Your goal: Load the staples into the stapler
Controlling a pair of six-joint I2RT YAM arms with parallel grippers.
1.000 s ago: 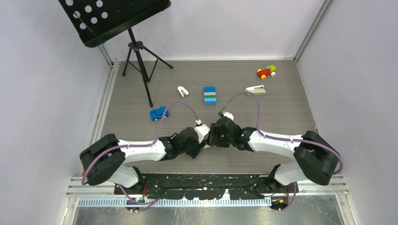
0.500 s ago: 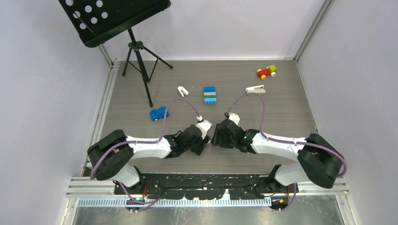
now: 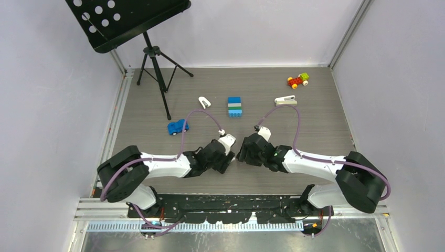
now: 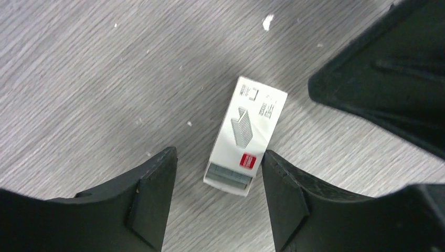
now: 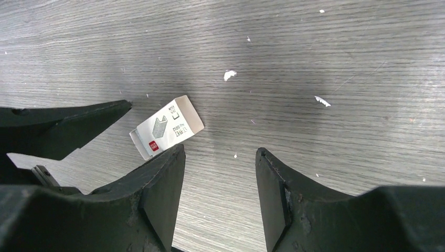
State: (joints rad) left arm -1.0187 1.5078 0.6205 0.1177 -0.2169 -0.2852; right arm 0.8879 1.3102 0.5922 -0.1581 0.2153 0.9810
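- Finding the staples (image 4: 226, 176) sitting in the open end of the white box (image 4: 246, 123), flat on the bench (image 4: 78, 79);
- Holding the left jaws spread and empty, either side of that end, clear of it;
- Hovering the right jaws spread, empty, just beside the box;
- Spotting the stapler (image 3: 285, 100) well apart, far right of the bench.
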